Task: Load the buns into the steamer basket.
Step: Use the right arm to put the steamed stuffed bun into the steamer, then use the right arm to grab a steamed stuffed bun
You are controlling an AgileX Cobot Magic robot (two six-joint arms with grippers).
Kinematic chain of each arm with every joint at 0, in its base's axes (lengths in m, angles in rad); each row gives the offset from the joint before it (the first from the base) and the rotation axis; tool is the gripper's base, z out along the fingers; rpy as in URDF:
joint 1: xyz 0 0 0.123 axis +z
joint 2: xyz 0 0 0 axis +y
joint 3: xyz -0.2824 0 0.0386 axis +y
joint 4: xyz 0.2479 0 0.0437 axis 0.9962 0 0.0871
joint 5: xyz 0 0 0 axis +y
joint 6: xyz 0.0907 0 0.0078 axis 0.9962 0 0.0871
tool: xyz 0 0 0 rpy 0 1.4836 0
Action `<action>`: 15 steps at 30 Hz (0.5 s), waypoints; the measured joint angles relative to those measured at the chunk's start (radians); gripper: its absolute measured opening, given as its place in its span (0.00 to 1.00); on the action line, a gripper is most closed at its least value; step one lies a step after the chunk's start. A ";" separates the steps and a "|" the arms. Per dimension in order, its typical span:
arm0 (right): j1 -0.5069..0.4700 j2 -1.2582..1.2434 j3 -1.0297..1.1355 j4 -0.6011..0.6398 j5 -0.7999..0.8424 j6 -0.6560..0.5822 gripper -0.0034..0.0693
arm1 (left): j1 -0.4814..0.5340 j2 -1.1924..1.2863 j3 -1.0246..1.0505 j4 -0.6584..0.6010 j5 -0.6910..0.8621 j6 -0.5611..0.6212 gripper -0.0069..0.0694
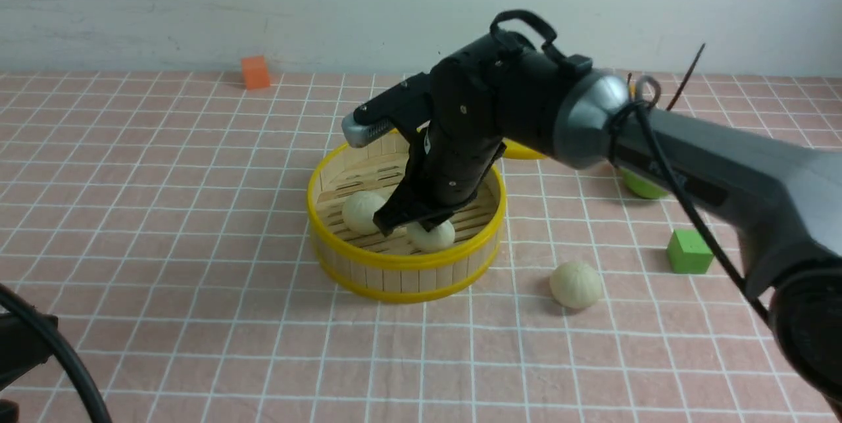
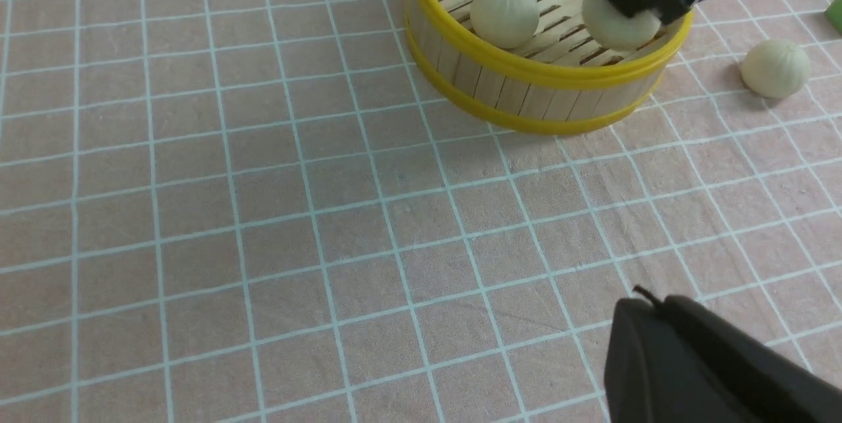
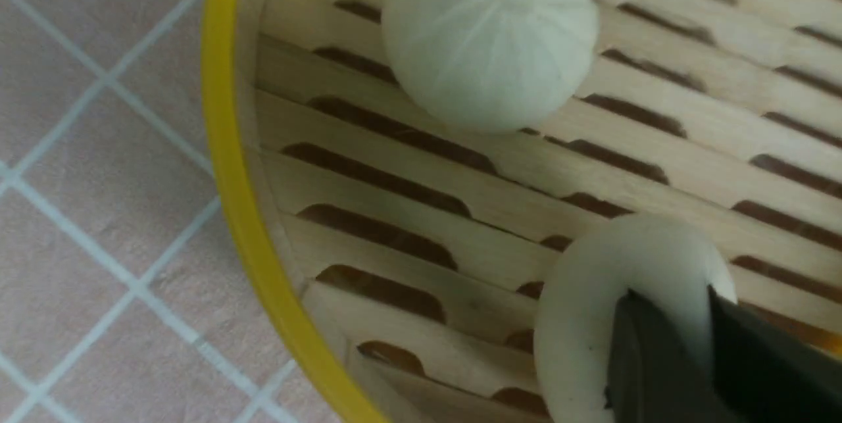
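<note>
**Right arm over the steamer basket, seen from the robot's side.** The steamer basket [image 1: 401, 262] stands on the pink gridded surface [image 1: 197, 245], and the right arm reaches across it from the right.

- **Right gripper:** the right gripper [image 1: 413, 218] points down inside the basket. Its dark fingertips [image 3: 658, 357] lie against the top of the near bun [image 1: 435, 237]. The jaws stand close together, with a thin strip of bun showing between them. Whether they pinch the bun or merely touch it cannot be told.
- **Near bun:** it sits on the slatted floor, close to the front wall.
- **Second bun:** the second bun [image 1: 363, 211] rests on the floor just to the left of the near one, apart from the gripper.
- **Third bun:** the third bun [image 1: 575, 285] lies outside on the surface, near the basket's right side.
- **Left gripper:** the left gripper [image 2: 684, 350] is closed, holding nothing. It hangs over the surface, well apart from the basket.
- **Other things:** an orange cube [image 1: 255, 72] sits by the far wall. A green cube [image 1: 689, 252] sits to the right, beyond the third bun.
</note>
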 joint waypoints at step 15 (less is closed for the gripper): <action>0.000 -0.038 -0.198 -0.008 0.257 0.037 0.91 | 0.000 0.000 0.000 0.042 0.019 0.000 0.11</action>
